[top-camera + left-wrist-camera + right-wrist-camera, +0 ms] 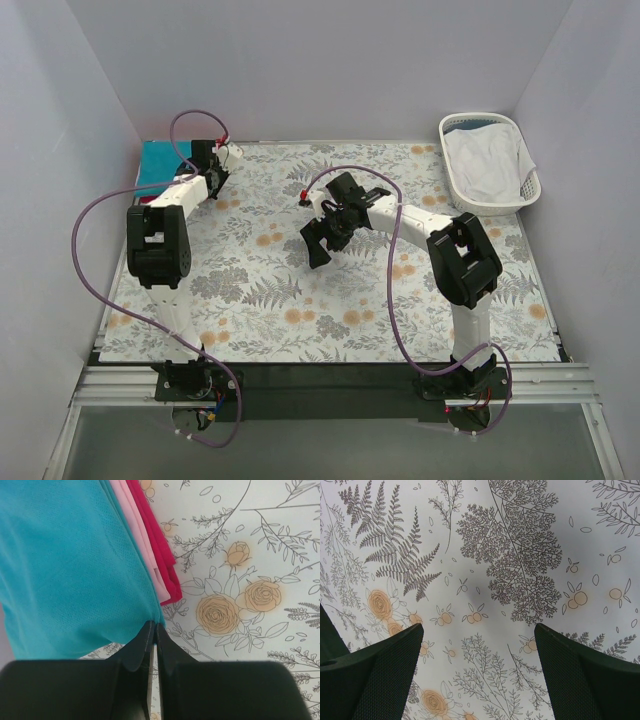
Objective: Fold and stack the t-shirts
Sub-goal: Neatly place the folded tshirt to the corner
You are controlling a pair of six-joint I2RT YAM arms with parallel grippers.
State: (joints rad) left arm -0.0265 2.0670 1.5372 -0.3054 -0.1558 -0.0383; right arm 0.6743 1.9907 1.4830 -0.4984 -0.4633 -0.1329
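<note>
Three folded t-shirts lie stacked at the table's far left corner. The teal-blue one (65,570) is on top, with the light pink (137,525) and red (157,540) edges showing beneath it. The stack shows in the top view as a teal patch (158,162). My left gripper (153,626) is shut, its tips pinching the near corner of the teal-blue shirt; it also shows in the top view (215,165). My right gripper (318,245) hangs open and empty over the middle of the table, with only the floral cloth between its fingers (479,645).
A white slatted laundry basket (478,117) stands at the far right corner with a white cloth (488,160) in it. A floral tablecloth (300,300) covers the table. Grey walls close in the left, right and back sides.
</note>
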